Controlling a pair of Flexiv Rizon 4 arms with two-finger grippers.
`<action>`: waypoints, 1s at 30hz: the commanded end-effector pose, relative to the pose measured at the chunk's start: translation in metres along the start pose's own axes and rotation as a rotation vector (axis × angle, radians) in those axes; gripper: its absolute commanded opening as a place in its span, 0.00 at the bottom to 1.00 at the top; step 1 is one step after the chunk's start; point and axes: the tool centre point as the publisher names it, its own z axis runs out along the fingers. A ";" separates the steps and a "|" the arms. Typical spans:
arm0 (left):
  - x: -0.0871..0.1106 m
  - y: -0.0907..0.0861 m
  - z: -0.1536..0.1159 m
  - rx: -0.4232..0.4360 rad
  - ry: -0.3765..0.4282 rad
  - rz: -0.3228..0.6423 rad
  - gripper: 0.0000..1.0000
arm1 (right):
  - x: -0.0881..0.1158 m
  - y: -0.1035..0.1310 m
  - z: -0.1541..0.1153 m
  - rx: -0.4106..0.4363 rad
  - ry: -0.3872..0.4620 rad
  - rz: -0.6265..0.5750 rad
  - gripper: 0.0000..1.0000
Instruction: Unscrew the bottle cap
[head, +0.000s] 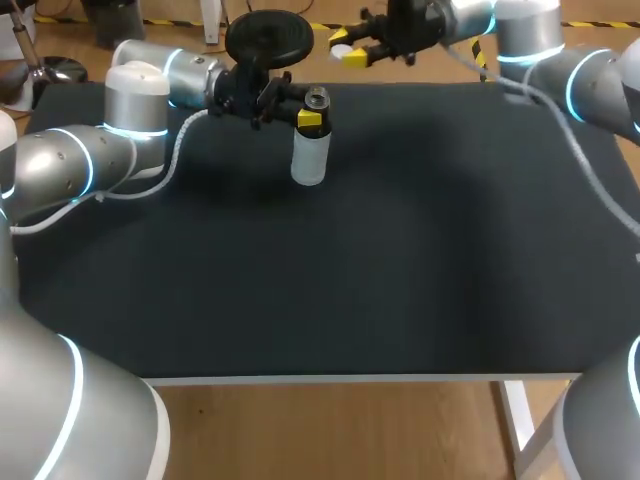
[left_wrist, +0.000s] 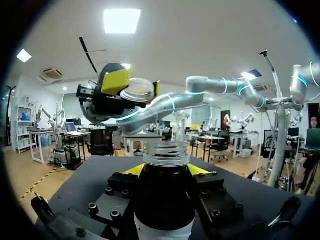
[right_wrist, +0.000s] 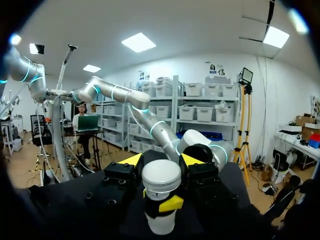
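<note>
A white bottle (head: 309, 157) stands upright at the back of the black table (head: 330, 270), its threaded neck (left_wrist: 166, 152) bare. My left gripper (head: 311, 119) is shut on the bottle's dark upper part (left_wrist: 165, 200), a yellow tip on either side. The white cap (head: 343, 51) is off the bottle and held up beyond it, with my right gripper (head: 350, 50) shut on it. In the right wrist view the cap (right_wrist: 161, 177) sits between the yellow tips, and the bottle (right_wrist: 161, 223) stands below it. The left wrist view shows the cap (left_wrist: 137, 90) in the right gripper (left_wrist: 131, 86) above the neck.
A black round part is mounted on my left gripper's wrist, above the table's back edge. White cables (head: 170, 165) trail along both arms over the table's back corners.
</note>
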 end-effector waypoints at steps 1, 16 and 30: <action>-0.002 0.001 -0.001 0.000 0.006 0.000 0.00 | 0.017 -0.008 -0.063 0.082 -0.027 0.042 0.00; -0.002 0.001 -0.001 0.000 0.006 0.000 0.00 | 0.071 -0.097 -0.165 0.176 -0.506 0.216 0.00; -0.002 0.001 -0.001 0.000 0.006 0.000 0.00 | 0.094 -0.179 -0.179 0.304 -0.609 0.383 0.00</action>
